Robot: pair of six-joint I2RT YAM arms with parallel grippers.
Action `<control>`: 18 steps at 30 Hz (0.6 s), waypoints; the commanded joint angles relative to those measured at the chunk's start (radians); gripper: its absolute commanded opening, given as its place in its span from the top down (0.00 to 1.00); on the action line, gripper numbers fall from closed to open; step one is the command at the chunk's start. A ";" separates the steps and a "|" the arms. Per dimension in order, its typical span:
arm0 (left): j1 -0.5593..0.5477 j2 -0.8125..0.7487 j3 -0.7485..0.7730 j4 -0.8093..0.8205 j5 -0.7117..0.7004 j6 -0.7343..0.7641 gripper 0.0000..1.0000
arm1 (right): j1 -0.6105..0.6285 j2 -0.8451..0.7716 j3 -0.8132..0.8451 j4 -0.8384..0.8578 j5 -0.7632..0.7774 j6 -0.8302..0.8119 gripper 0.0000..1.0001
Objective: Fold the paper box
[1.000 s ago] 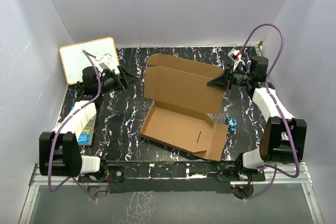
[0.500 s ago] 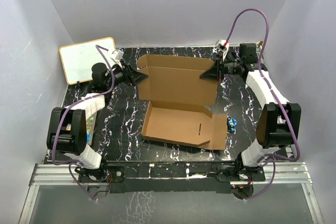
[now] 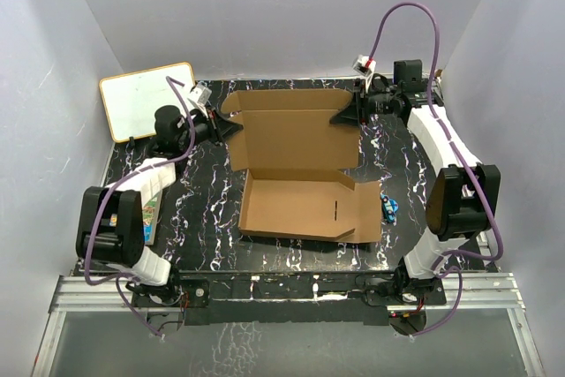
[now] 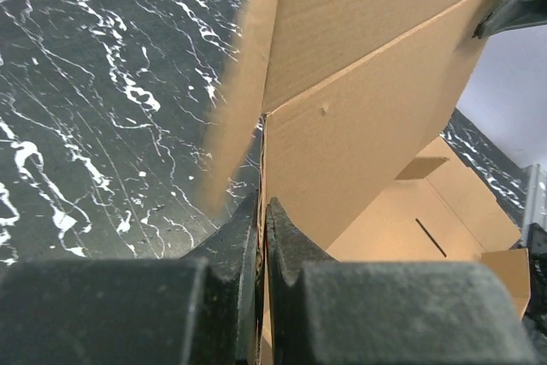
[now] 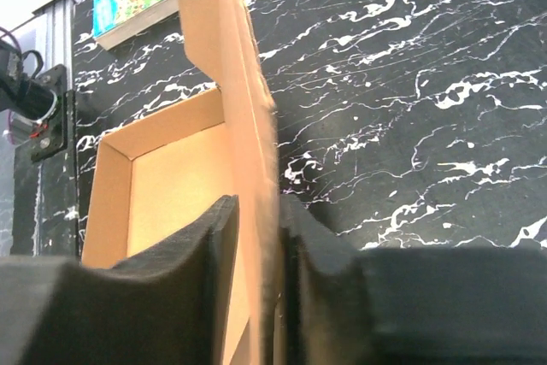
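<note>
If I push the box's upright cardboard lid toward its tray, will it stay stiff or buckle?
Likely stiff: the brown corrugated cardboard box holds its lid flat between the left tool and right tool. It should hinge at the crease rather than buckle. The shallow tray looks light and may slide.
</note>
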 commanded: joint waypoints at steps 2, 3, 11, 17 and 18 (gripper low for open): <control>-0.002 -0.164 -0.079 0.031 -0.072 0.116 1.00 | -0.020 -0.085 0.023 0.040 0.043 -0.011 0.52; -0.003 -0.191 -0.111 0.050 -0.092 0.119 1.00 | -0.031 -0.113 -0.010 0.061 0.035 0.002 0.44; -0.034 -0.398 -0.325 0.231 -0.210 0.123 1.00 | -0.162 -0.420 -0.514 0.533 -0.032 0.191 0.02; -0.096 -0.407 -0.281 0.093 -0.226 0.252 1.00 | -0.197 -0.445 -0.775 0.675 -0.080 0.114 0.00; -0.096 -0.408 -0.282 0.092 -0.231 0.255 1.00 | -0.199 -0.439 -0.779 0.674 -0.052 0.100 0.01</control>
